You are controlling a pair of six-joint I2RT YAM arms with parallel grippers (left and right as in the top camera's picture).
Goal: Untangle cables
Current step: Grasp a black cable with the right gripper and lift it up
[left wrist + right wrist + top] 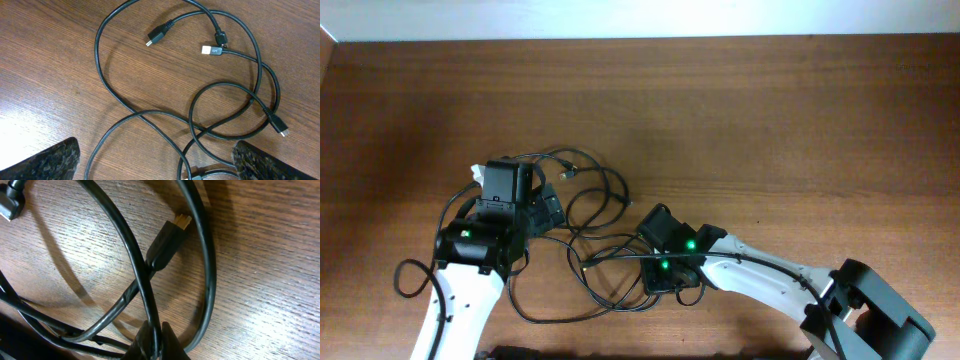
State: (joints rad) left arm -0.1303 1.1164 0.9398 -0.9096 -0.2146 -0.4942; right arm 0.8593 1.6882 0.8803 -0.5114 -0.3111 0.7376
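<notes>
Black cables (590, 240) lie in one loose tangle on the wooden table (770, 120), around the right gripper (150, 342) and to its left. This gripper has its fingers pressed together on one strand, at a place where it crosses another. The left gripper (160, 160), further to the left of the right gripper, hangs over the loops with its fingers spread wide and nothing between them. I think the main danger is a hard pull by the right gripper. The pinched strand runs through other loops, so it may tighten a crossing into a knot, or drag the whole tangle along instead of freeing one cord. A plug may also catch in a loop, or the thin strand may slip out. Counting: two grippers, one tangle, and four plug ends (156, 36) clearly seen in the left wrist view, with perhaps a fifth at its lower edge. The number of cords I cannot tell exactly; probably two or three.
</notes>
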